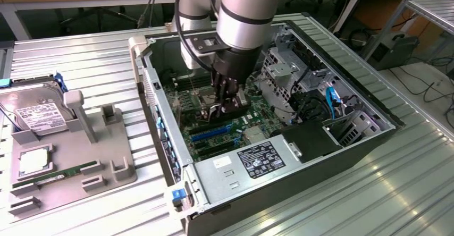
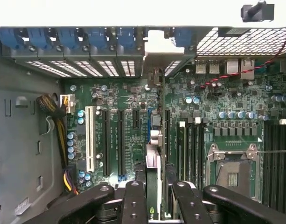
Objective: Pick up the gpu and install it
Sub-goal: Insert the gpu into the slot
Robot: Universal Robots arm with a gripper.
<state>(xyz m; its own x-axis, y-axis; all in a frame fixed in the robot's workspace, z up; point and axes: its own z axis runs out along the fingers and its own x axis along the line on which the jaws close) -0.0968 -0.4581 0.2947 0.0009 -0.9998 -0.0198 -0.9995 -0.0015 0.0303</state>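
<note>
The end effector sits at the centre of the exterior view, lowered into the open case, its fingers clamped on the gpu. The card stands on edge between them, low in the middle of the wrist view, right above the motherboard and its slots; whether it is seated I cannot tell.

It looks light, thin and stiff, but fragile: bare circuitry and an edge connector that would suffer from twisting. The flat faces near the top edge, as gripped here, seem the sound place to hold, clear of fan and connector.

On the desk at the left of the exterior view, a grey tray carries a hard drive with a white label, its print unreadable. The power supply bears a dark sticker, also illegible.
</note>
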